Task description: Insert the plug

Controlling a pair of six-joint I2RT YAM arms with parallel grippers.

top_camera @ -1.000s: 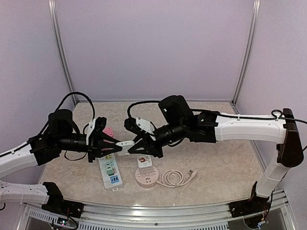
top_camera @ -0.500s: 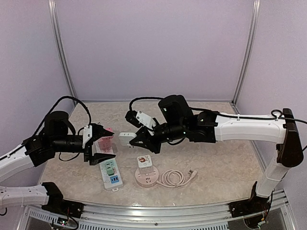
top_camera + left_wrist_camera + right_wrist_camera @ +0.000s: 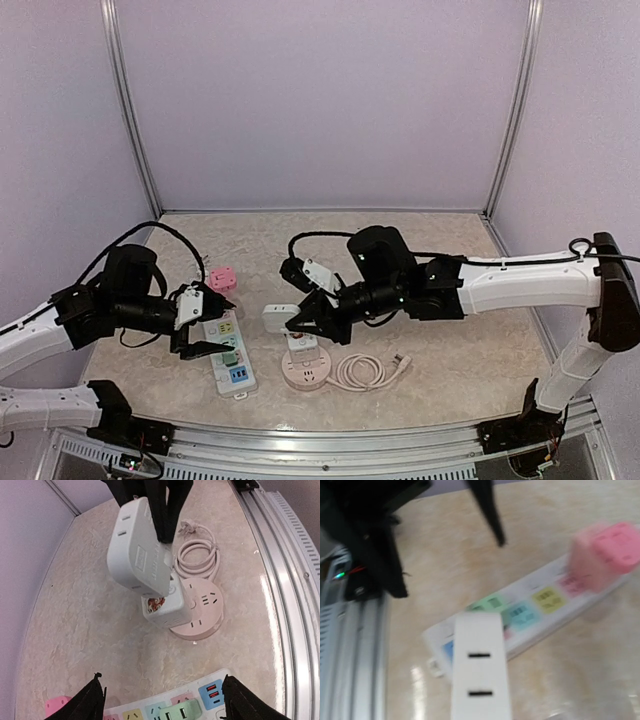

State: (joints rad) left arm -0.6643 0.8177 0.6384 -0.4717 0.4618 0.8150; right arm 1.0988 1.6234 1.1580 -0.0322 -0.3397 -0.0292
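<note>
right tool (image 3: 303, 318) clamps white adapter (image 3: 274, 317) above round pink socket (image 3: 300, 376).

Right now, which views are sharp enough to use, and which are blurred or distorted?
Top external: sharp, evenly lit, only soft shadows on the table. Left wrist: crisp on the white adapter and pink round socket, though wide-angle bending curves the rail. Right wrist: motion-blurred throughout, the power strip and pink cube smeared.
</note>
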